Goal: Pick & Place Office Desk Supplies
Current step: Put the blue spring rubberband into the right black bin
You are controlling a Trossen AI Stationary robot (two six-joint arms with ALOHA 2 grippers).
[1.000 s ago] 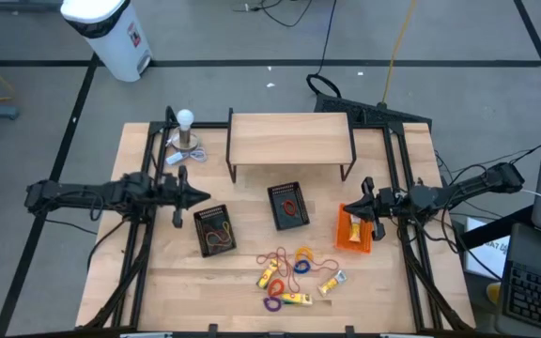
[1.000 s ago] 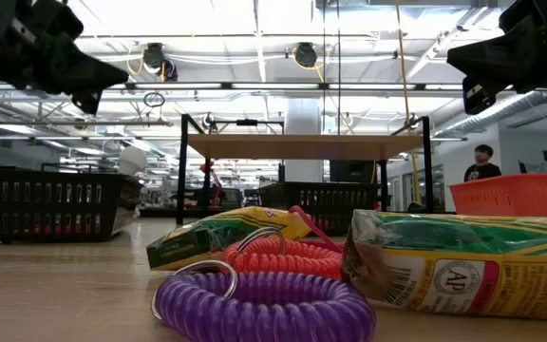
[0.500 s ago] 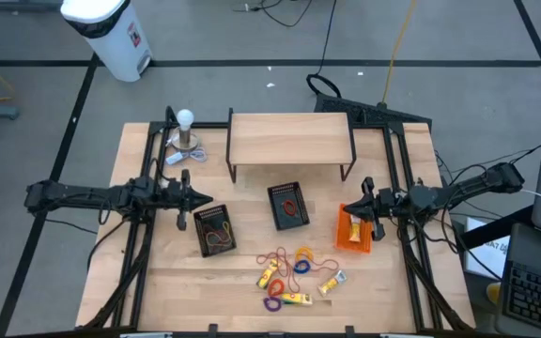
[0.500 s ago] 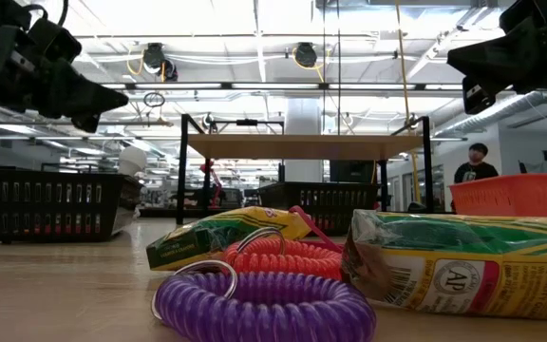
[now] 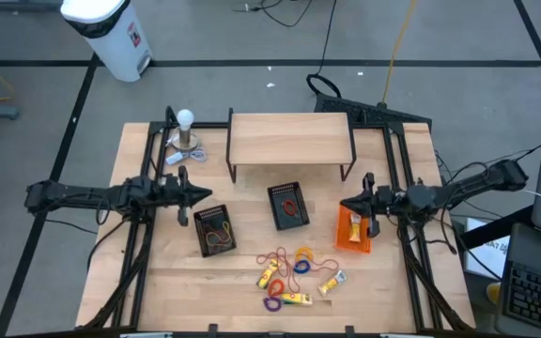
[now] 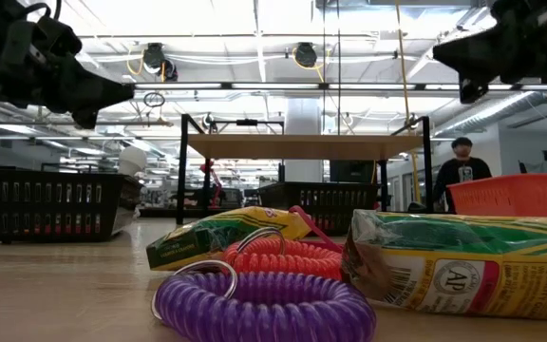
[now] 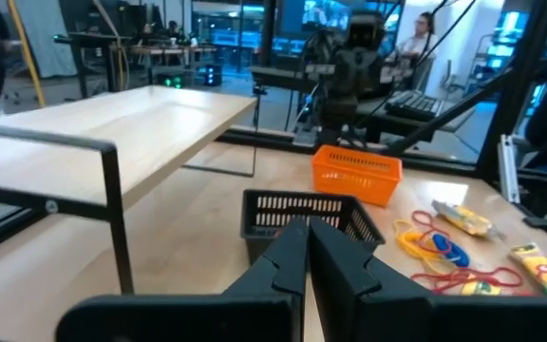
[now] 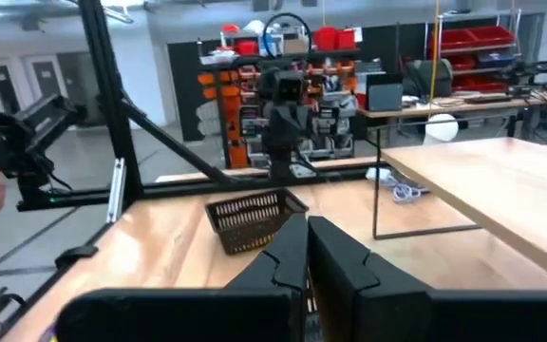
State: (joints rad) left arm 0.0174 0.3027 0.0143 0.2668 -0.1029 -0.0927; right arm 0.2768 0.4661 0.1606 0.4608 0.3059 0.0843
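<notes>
Left claw hovers just above the left black basket, fingers apparently together; right claw, pressed together, hangs by the orange basket.

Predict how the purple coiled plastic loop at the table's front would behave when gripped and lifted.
The purple coiled plastic loop looks springy, so it would probably stretch and sag. Its slim coils suggest lightness. The metal ring would likely dangle.

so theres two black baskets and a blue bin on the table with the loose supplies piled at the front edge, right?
Not quite: the bin is orange, not blue, as the high view shows. The rest holds: two black baskets, one on the left and one nearer the middle, stand on the table, and the loose supplies lie piled near the front edge.
</notes>
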